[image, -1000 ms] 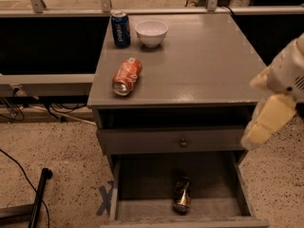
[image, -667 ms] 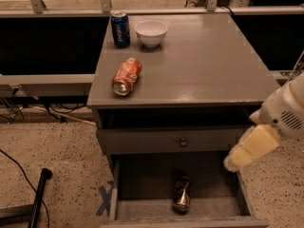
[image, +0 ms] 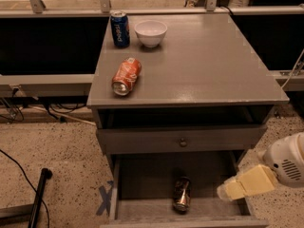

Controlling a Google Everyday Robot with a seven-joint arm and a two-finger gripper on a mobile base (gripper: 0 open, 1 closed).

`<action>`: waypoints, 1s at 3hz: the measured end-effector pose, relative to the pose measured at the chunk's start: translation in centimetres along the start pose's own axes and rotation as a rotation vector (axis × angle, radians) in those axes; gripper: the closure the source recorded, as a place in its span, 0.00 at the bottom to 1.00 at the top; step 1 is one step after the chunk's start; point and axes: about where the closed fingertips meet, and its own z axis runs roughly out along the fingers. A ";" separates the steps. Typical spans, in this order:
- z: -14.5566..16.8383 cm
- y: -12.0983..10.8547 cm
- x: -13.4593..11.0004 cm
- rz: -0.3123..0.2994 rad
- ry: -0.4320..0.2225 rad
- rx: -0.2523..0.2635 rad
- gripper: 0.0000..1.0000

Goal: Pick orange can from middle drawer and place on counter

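Note:
The orange can (image: 182,194), dark brown-bronze with silver ends, lies on its side on the bare floor of the open middle drawer (image: 142,179), near the drawer's front centre. My gripper (image: 227,191), cream-coloured on a white arm, hangs low at the right over the drawer's right side, about a can's length right of the can and not touching it. It holds nothing that I can see. The grey counter (image: 204,65) spreads above the drawers.
A bright orange-red can (image: 126,76) lies on its side on the counter's left. A blue can (image: 119,28) and a white bowl (image: 150,33) stand at the back left. A shut drawer front with a knob (image: 183,142) sits above the open drawer. A black pole (image: 38,198) lies on the floor.
My arm and gripper have come down and to the left, from beside the counter's right edge to the right side of the open drawer. The can has not moved.

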 end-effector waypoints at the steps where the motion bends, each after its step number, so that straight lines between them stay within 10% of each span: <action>1: 1.6 -2.0 -0.1 0.047 0.056 0.008 0.00; 3: 10.7 -10.1 6.9 0.423 0.123 0.116 0.00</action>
